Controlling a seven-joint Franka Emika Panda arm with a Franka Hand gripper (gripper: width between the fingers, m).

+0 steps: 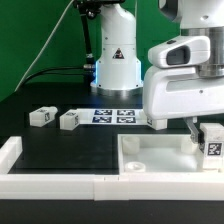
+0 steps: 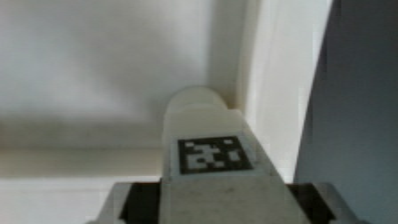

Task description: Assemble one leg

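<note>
My gripper (image 1: 210, 136) is shut on a white leg (image 1: 212, 143) with a black-and-white tag and holds it over the near right corner of the large white tray-like panel (image 1: 150, 160). In the wrist view the held leg (image 2: 210, 140) fills the middle, its tip pointing at the panel's inner corner (image 2: 249, 85). The grey fingers (image 2: 128, 205) press both of its sides. Whether the leg's tip touches the panel is hidden. Two more legs (image 1: 41, 116) (image 1: 69, 120) lie on the black table at the exterior view's left.
The marker board (image 1: 113, 117) lies on the table in front of the robot base (image 1: 116, 68). Long white border bars (image 1: 60, 183) run along the near edge, with one end piece (image 1: 10, 152) at the exterior view's left.
</note>
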